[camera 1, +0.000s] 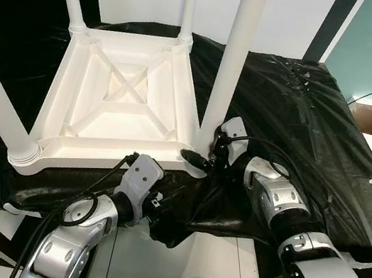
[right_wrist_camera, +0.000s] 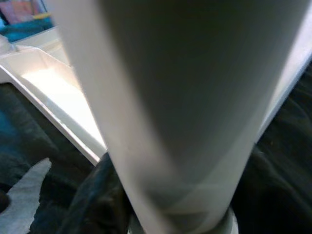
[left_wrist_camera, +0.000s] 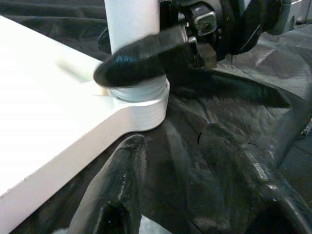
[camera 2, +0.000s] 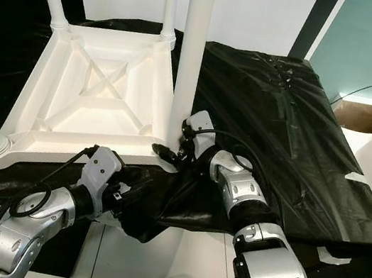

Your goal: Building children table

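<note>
While inverted on black sheet [camera 1: 306,110], white table [camera 1: 117,98] shows ribbed, cross-braced underside.

Head downward; wrists close, perhaps blurred.

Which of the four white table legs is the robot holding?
The near right white plastic leg, at the upturned white table top's corner closest to the right gripper. Its black fingers clasp that leg's base. Nothing grips the other three.
</note>
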Robot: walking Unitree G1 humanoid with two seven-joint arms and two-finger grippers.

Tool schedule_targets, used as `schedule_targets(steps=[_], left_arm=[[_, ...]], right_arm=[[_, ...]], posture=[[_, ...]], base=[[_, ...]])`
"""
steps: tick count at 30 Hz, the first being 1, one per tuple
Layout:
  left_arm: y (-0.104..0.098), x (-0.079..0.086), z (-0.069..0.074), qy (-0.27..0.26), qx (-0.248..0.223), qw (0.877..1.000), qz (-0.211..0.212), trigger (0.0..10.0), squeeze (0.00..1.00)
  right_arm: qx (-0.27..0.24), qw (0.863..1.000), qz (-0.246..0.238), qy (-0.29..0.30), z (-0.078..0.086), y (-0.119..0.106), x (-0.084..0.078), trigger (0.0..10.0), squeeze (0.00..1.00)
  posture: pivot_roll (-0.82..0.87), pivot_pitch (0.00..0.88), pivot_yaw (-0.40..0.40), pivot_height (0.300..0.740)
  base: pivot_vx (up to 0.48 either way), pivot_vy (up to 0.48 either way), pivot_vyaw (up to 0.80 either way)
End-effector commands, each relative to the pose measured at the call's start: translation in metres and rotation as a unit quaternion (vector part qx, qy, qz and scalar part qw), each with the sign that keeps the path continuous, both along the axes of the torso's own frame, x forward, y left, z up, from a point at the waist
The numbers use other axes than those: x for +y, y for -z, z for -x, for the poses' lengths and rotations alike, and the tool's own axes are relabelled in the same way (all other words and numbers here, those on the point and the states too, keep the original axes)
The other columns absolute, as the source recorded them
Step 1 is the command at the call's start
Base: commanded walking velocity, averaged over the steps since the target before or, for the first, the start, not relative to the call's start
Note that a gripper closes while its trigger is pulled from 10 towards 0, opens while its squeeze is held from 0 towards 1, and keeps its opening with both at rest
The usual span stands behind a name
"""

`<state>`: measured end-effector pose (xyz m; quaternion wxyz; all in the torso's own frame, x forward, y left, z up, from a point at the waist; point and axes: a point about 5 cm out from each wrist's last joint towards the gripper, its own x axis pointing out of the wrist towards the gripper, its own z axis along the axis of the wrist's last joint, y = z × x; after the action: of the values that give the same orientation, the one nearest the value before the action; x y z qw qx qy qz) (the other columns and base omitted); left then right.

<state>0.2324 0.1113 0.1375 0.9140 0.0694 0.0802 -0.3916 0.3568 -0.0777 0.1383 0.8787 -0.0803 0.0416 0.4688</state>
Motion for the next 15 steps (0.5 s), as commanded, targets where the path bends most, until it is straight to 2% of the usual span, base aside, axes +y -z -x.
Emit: schedule_targets(steps=[1, 9, 10, 11, 12, 15], left_arm=[[0.0018, 0.0040, -0.0008, -0.027, 0.003, 1.000, -0.005, 10.0, 0.00], [0.0025, 0.0029, -0.0009, -0.024, 0.006, 1.000, -0.005, 10.0, 0.00], [0.0026, 0.0026, -0.0011, -0.022, 0.006, 1.000, -0.005, 10.0, 0.00], [0.0026, 0.0026, -0.0011, -0.022, 0.006, 1.000, -0.005, 10.0, 0.00], [0.0029, 0.0022, -0.0012, -0.020, 0.007, 1.000, -0.005, 10.0, 0.00], [0.0033, 0.0015, -0.0012, -0.015, 0.008, 1.000, -0.006, 10.0, 0.00]], right_arm=[[0.018, 1.000, 0.019, -0.016, 0.0034, 0.0098, -0.0008, 0.0, 0.00], [0.028, 0.999, 0.005, 0.023, 0.0020, 0.0140, -0.0060, 0.0, 0.00], [0.029, 0.999, 0.006, 0.036, 0.0015, 0.0155, -0.0054, 7.5, 0.00], [0.029, 0.999, 0.006, 0.036, 0.0015, 0.0155, -0.0054, 7.5, 0.00], [0.026, 0.999, 0.004, 0.048, 0.0021, 0.0160, -0.0023, 10.0, 0.00], [0.021, 0.998, -0.001, 0.067, 0.0029, 0.0162, 0.0027, 10.0, 0.00]], posture=[[0.10, 0.000, -0.062, 0.740], [0.09, 0.000, -0.052, 0.740], [0.08, 0.000, -0.051, 0.740], [0.08, 0.000, -0.051, 0.740], [0.08, 0.000, -0.047, 0.740], [0.08, 0.000, -0.044, 0.740]], base=[[0.000, 0.000, 0.00], [0.000, 0.000, 0.00], [0.000, 0.000, 0.00], [0.000, 0.000, 0.00], [0.000, 0.000, 0.00], [0.000, 0.000, 0.00]])
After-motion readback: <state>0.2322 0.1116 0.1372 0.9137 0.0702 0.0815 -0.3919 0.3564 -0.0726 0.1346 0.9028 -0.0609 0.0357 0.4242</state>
